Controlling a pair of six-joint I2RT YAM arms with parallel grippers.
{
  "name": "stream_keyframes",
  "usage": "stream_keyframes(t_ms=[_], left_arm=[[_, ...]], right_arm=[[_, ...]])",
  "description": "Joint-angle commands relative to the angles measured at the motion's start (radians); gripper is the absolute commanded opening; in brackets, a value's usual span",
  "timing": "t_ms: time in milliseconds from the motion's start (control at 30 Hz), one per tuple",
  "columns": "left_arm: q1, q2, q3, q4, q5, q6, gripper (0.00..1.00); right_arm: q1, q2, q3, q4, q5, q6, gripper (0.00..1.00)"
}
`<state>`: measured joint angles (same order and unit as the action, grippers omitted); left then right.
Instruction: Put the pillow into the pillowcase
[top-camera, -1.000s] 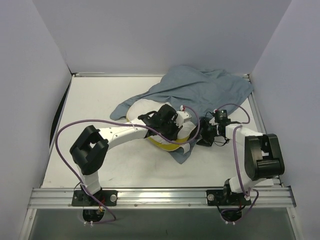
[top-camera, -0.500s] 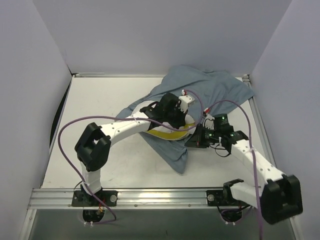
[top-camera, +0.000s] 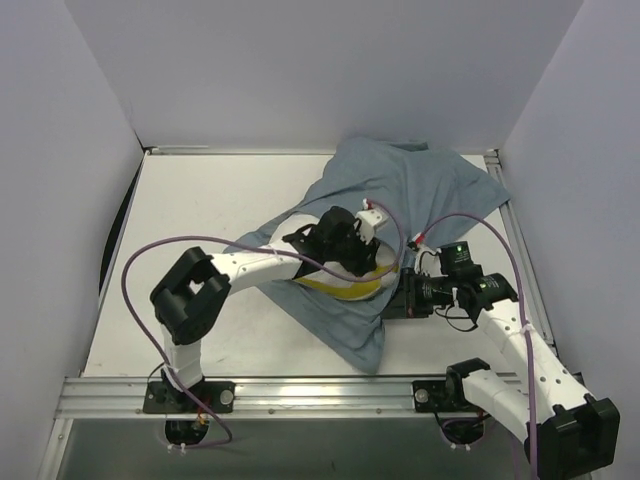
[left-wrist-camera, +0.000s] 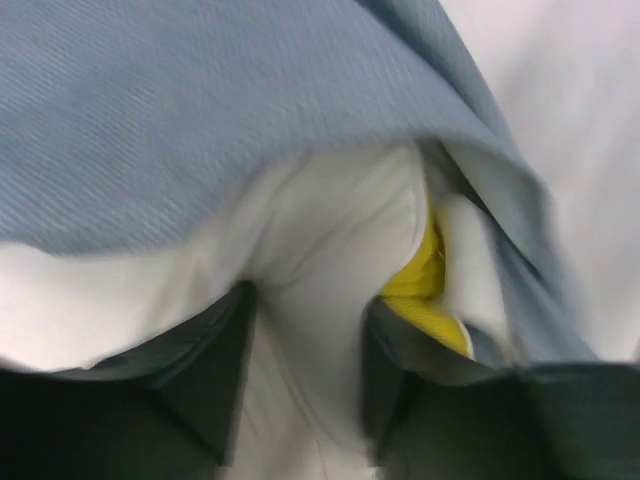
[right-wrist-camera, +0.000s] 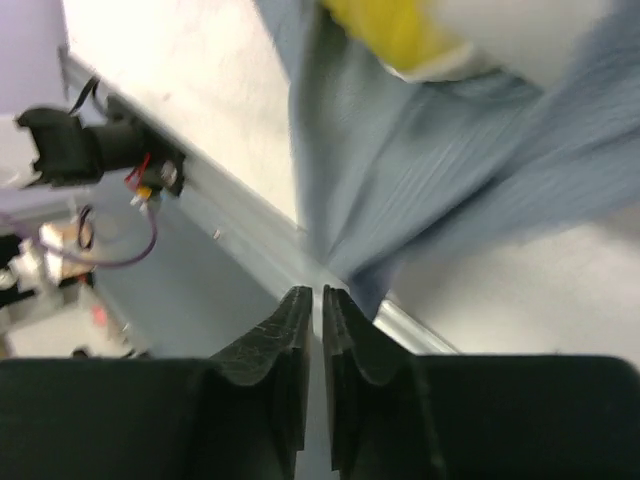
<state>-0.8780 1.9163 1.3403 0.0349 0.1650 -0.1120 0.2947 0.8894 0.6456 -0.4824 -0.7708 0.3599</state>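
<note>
Your right gripper (right-wrist-camera: 317, 300) has just snapped its fingers almost together. Taut folds of the pillowcase (top-camera: 420, 185) run straight to the tips, so it looks pinched on a near hem. The arm behind it now stretches low along the right side of the table (top-camera: 200, 200).

With that pull, the grey-blue cloth has slid toward the near rail (top-camera: 320, 385). It has also spread left over the pillow (top-camera: 340, 287), which a second ago showed a broad white flank. Now you still see a long yellow band and broad patches of white at mid-table, beneath the cloth and just left of the right gripper.

Your left gripper (left-wrist-camera: 305, 320) has meanwhile let go of its tight clamp. Its jaws stand apart, with a ridge of white pillow bulging between them and cloth draped overhead.

This reads as a handover of effort, with the right side drawing the case on while the left loosens to re-seat deeper. The pillow is more covered than before. Whether it lies inside the mouth or merely under a layer, these views do not settle, so treat the stuffing as partly done at best.
</note>
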Motion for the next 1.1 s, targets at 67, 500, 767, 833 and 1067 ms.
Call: stream_keyframes(t_ms=[67,500,767,833,1067], left_arm=[[-0.001,-0.215,-0.098,-0.238,0.209,0.034,0.77],[0.524,-0.585,-0.157,-0.538,0.284,-0.063,0.93],[0.866,-0.554,-0.265,-0.61,0.275,-0.186,0.95],[0.872,-0.559,-0.297,-0.604,0.283,-0.186,0.96],[0.945,-0.583,-0.404,-0.592,0.281,-0.248,0.98]], right_arm=[[-0.008,0.045,0.129,-0.231,-0.118,-0.166,0.33],[0.224,0.552,0.739,-0.234,0.563,-0.377,0.92],[0.529,0.966,1.207,-0.205,0.829,-0.49,0.98],[0.564,1.069,1.267,-0.217,0.857,-0.509,1.0],[0.638,1.27,1.301,-0.229,0.864,-0.558,1.0]])
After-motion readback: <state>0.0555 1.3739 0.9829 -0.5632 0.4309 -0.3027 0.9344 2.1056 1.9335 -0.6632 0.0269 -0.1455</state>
